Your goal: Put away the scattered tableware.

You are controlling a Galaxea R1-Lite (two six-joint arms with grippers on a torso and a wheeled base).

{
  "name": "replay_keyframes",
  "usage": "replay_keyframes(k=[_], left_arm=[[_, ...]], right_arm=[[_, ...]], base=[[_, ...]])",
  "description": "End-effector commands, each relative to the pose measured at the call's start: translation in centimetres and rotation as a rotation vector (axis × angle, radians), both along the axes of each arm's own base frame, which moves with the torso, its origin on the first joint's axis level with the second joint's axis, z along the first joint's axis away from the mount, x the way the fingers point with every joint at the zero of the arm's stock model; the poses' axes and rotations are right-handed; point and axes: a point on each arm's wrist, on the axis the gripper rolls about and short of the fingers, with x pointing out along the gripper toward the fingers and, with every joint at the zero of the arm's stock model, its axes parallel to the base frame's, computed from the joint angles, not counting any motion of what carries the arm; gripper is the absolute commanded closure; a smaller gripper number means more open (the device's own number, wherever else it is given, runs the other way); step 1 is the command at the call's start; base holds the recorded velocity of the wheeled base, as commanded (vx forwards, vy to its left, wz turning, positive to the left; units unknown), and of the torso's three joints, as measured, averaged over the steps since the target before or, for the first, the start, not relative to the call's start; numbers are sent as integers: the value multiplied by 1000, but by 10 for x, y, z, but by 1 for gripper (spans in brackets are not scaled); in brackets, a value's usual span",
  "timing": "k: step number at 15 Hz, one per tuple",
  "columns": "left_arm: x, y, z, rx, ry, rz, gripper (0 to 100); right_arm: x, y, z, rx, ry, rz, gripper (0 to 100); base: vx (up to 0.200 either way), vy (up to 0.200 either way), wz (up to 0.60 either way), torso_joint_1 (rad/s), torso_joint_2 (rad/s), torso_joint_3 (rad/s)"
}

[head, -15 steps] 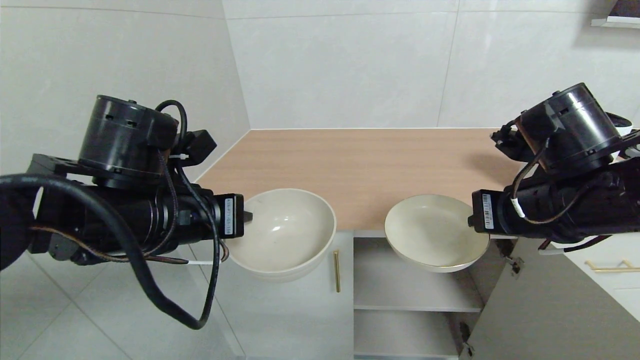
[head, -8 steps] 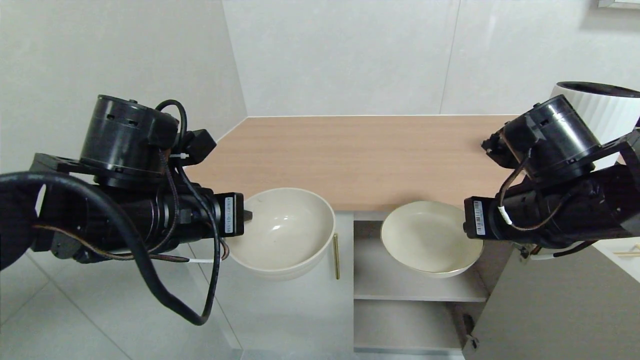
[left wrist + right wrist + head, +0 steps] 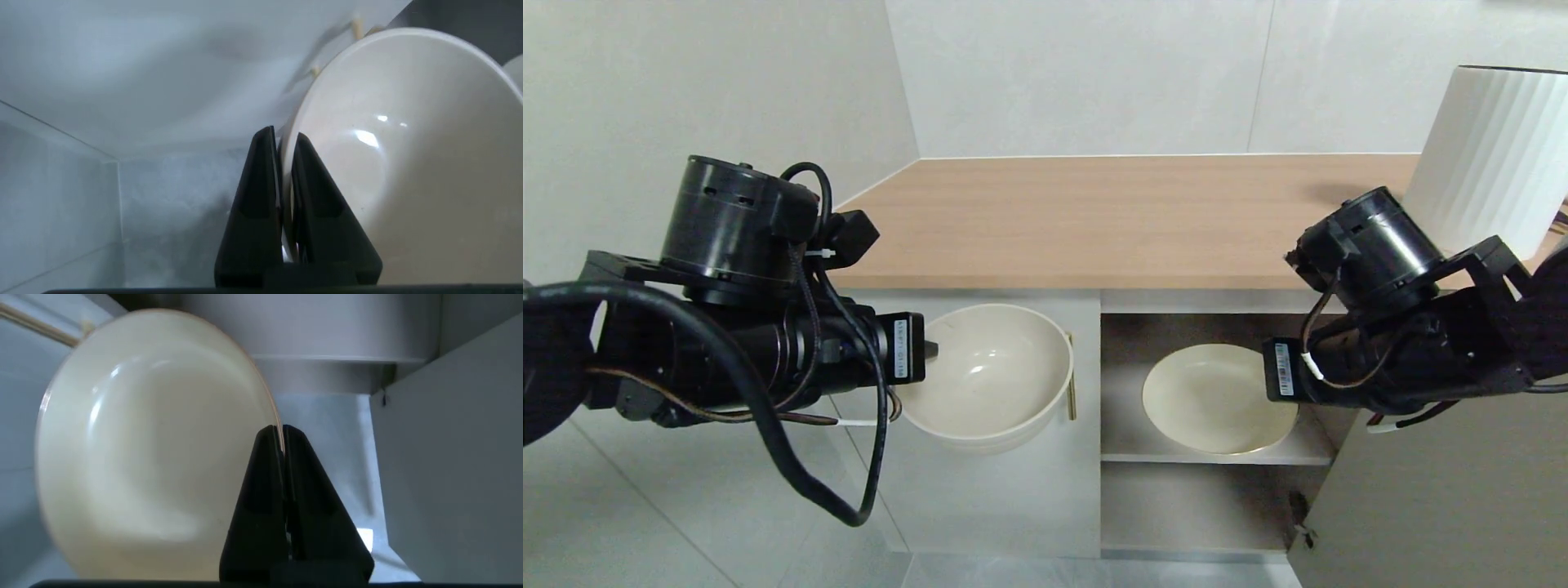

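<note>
A deep cream bowl hangs in front of the closed left cabinet door, my left gripper shut on its rim. In the left wrist view the two black fingers pinch the bowl wall. A shallow cream plate is held in front of the open cupboard; my right gripper is shut on the plate's edge. The right wrist view has the plate with the fingers clamped on its rim.
A wooden countertop runs above the cabinet. A tall white ribbed container stands at its right end. The cupboard's open door hangs at the right; a lower shelf lies below. A brass handle is beside the bowl.
The whole head view has shifted, so the camera has moved. The right arm has lowered the plate a little in front of the open cupboard. The left gripper still holds the bowl.
</note>
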Motion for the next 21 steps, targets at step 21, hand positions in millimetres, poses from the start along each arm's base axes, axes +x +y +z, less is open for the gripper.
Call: replay_keyframes(k=[21], left_arm=[[10,-5,-11,14,26,0,100]], right_arm=[[157,9,-180,-72,112,-272,100]], base=[[0,0,0,-12,98,86]])
